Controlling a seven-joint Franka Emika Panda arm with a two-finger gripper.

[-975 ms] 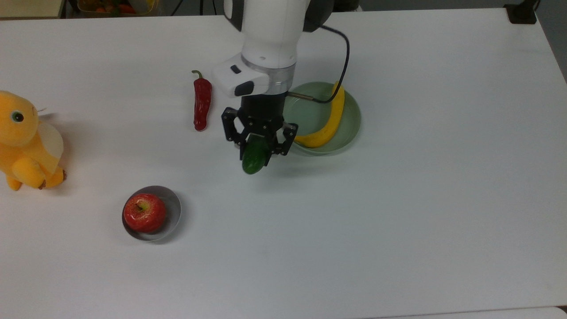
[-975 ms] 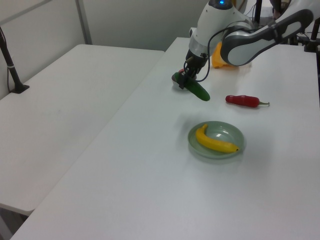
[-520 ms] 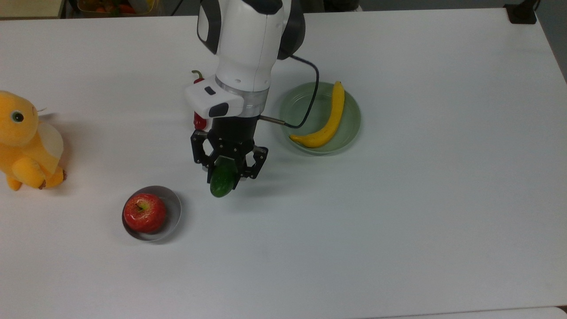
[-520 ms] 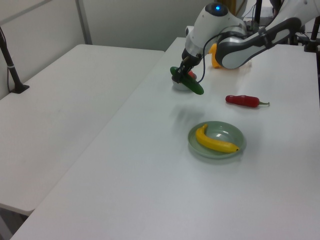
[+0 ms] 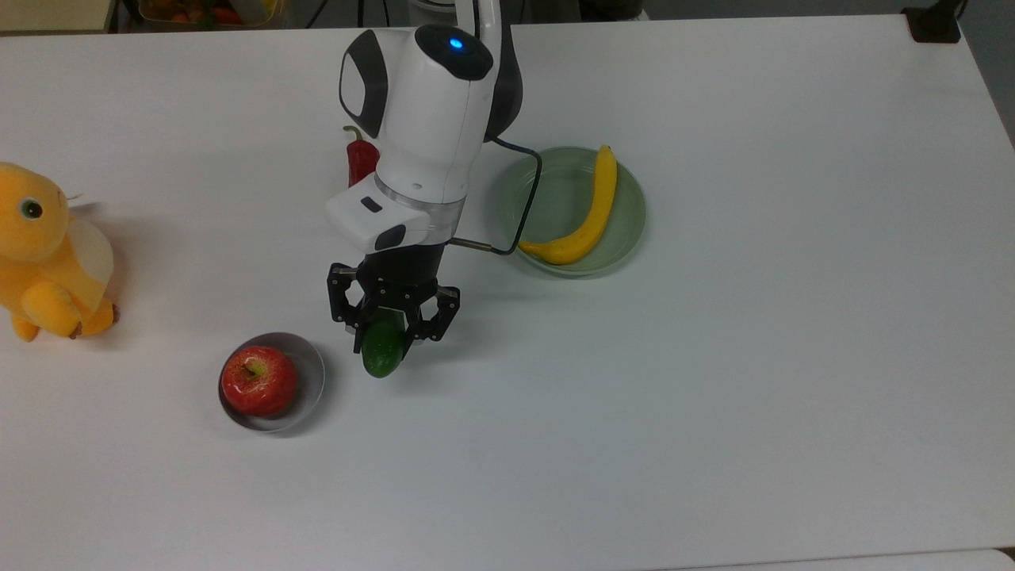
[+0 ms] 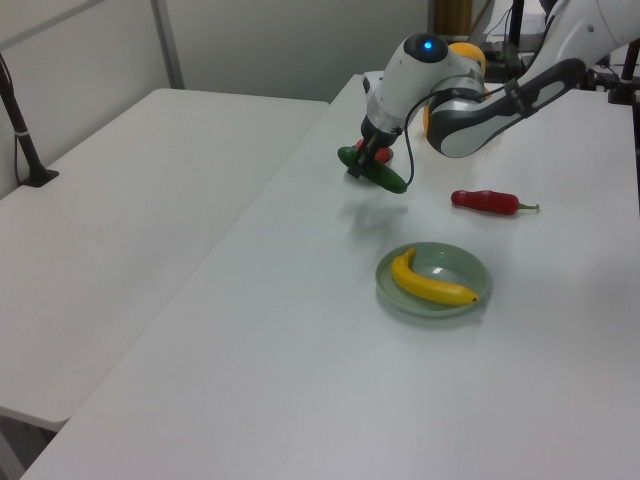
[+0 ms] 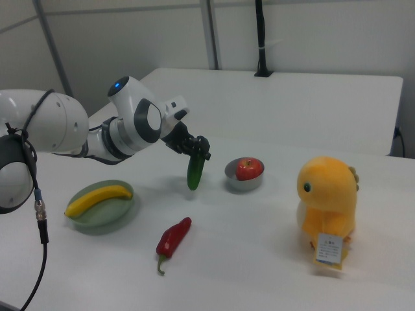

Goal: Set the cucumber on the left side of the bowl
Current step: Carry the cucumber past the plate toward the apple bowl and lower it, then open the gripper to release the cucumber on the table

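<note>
Glossy cucumber [image 5: 381, 350], dull metal bowl [image 5: 310, 373], plush toy [image 5: 49, 252]

— Are you making out any writing from where you are standing?

— Nothing I am able to read. The yellow plush toy [image 7: 326, 194] is wearing a small white paper tag [image 7: 331, 249], hanging at about six o'clock on its body in the right view, and dark print is showing on it, but the marks are coming across too small to tell as words or numbers.

— Anything on the robot arm [image 5: 428, 119]?

— I am seeing no lettering or brand there that I can read.
</note>
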